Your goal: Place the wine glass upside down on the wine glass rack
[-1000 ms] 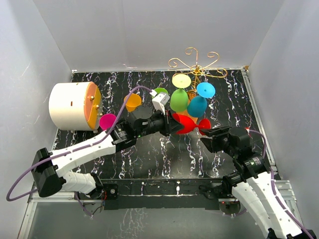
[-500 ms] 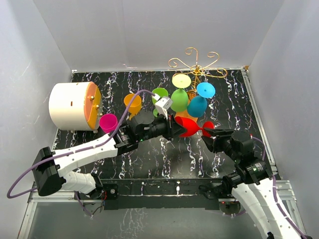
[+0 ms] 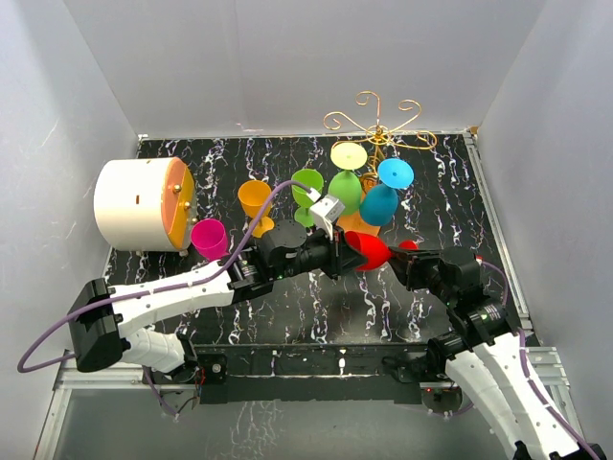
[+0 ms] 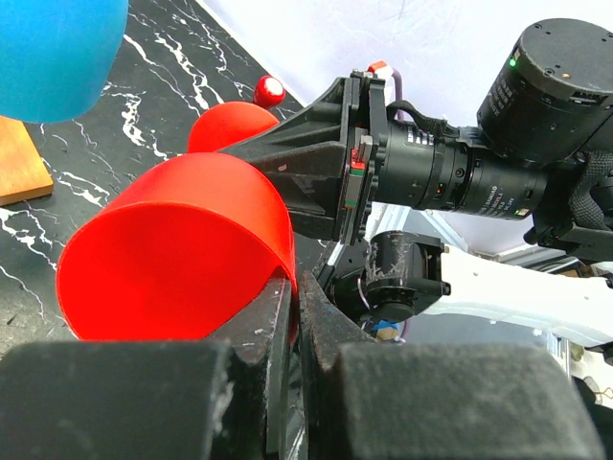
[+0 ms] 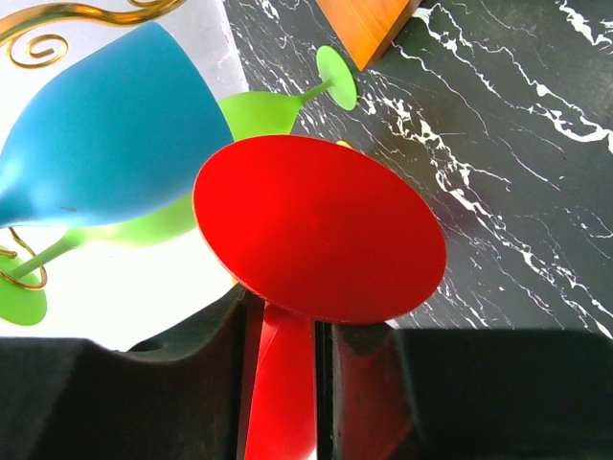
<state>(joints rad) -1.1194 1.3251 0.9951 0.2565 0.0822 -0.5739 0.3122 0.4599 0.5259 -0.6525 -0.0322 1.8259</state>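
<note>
The red wine glass lies sideways in the air between my two grippers, in front of the rack. My left gripper is shut on the rim of its bowl, the red wall pinched between the fingers. My right gripper is closing on the stem, just behind the round foot. The wine glass rack stands at the back, gold scroll arms above an orange-brown base. Its back arms look unoccupied.
A green and a blue glass hang upside down on the rack, close behind the red one. Green, orange and magenta glasses stand left of it. A white drum with an orange face sits far left.
My left arm has carried the red glass right and toward the near edge. The right gripper's jaws have narrowed onto the stem.
</note>
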